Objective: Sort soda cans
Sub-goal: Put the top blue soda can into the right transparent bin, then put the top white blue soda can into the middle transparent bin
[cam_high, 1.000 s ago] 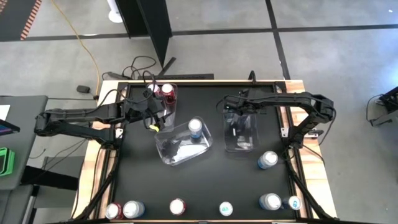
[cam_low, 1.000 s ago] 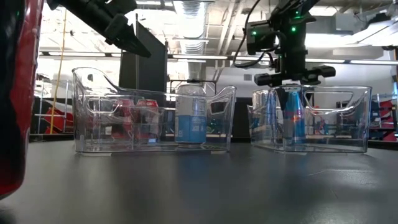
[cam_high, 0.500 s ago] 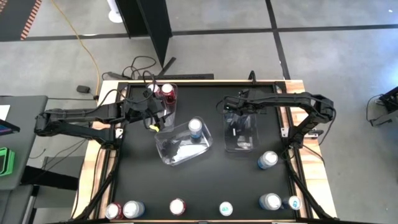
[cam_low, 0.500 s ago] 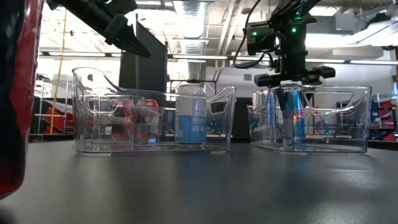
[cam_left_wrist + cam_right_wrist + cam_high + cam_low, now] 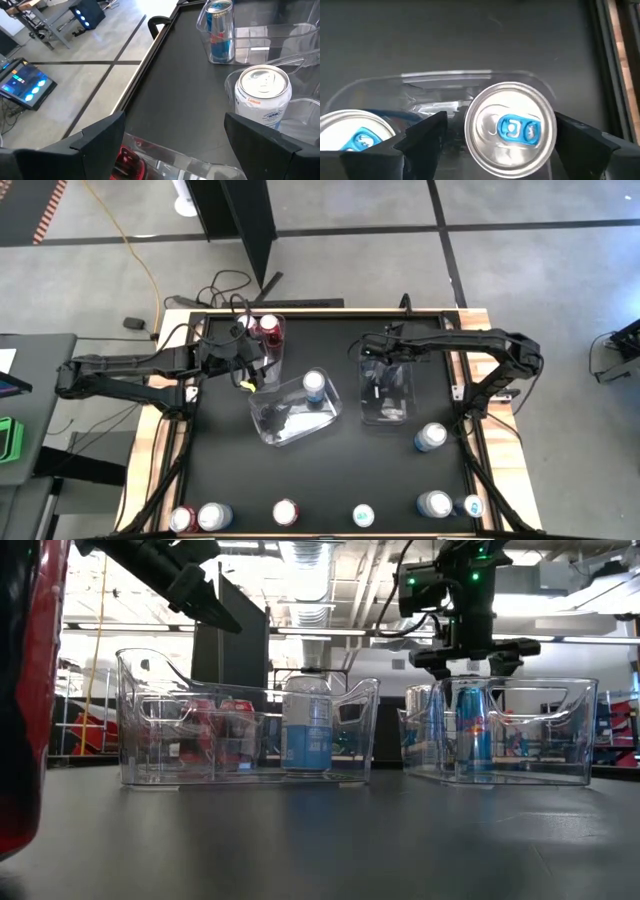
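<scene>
A slim dark blue soda can stands upright on the floor of the clear right bin, beside another blue can. My right gripper hangs open just above it, one finger to either side of its silver top, touching nothing. My left gripper waits open above the left bin, which holds red cans. A silver-white can stands in the tilted middle bin.
Several loose cans stand on the black table: one by the right edge and a row along the near edge. A red can looms close to the low camera.
My right gripper has opened and let go of the dark blue can, which stays upright in the right bin. The gripper now sits a little higher, above the can's top.
</scene>
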### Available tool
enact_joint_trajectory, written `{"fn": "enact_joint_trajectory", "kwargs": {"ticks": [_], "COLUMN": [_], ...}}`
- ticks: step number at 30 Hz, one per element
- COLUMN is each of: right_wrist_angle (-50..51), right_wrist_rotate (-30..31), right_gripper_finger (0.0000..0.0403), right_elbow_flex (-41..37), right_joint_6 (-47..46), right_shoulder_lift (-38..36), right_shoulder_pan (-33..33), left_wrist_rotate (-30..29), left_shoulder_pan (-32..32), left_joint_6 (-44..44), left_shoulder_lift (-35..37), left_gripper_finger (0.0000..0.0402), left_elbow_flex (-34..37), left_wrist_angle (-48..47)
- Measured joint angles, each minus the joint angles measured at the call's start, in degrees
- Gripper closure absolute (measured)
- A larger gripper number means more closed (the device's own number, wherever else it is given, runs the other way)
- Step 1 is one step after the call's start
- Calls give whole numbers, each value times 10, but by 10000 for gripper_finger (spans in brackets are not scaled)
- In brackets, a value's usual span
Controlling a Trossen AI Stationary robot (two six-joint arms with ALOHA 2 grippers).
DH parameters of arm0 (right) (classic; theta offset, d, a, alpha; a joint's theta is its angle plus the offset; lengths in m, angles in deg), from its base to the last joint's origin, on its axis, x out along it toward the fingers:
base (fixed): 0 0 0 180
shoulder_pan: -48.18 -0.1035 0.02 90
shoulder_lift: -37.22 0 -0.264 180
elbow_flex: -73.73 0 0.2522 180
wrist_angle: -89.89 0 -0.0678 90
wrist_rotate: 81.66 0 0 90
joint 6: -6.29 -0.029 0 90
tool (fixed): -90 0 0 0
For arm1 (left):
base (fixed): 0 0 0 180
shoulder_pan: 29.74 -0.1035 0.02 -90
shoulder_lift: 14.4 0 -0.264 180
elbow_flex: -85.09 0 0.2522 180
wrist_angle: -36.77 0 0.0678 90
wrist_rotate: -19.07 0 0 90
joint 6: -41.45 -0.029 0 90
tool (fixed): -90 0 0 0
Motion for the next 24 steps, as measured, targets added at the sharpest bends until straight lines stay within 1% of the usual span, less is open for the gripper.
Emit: {"fn": "enact_joint_trajectory", "kwargs": {"ticks": [6,14,17,21,24], "right_wrist_angle": [27,59,56,45,51], "right_wrist_rotate": [19,82,97,98,80], "right_gripper_finger": [36,36,36,39,43], "right_elbow_flex": [23,59,66,67,67], "right_joint_6": [18,78,128,220,296], "right_shoulder_lift": [-13,-54,-78,-107,-128], "right_shoulder_pan": [-3,-36,-60,-102,-145], "left_wrist_rotate": [0,0,0,0,0], "left_shoulder_pan": [0,0,0,0,0], "left_joint_6": [0,0,0,0,2], "left_shoulder_lift": [0,0,0,0,0], "left_gripper_finger": [66,66,66,66,66], "left_elbow_flex": [0,0,0,0,-3], "left_wrist_angle": [0,-2,-1,11,21]}}
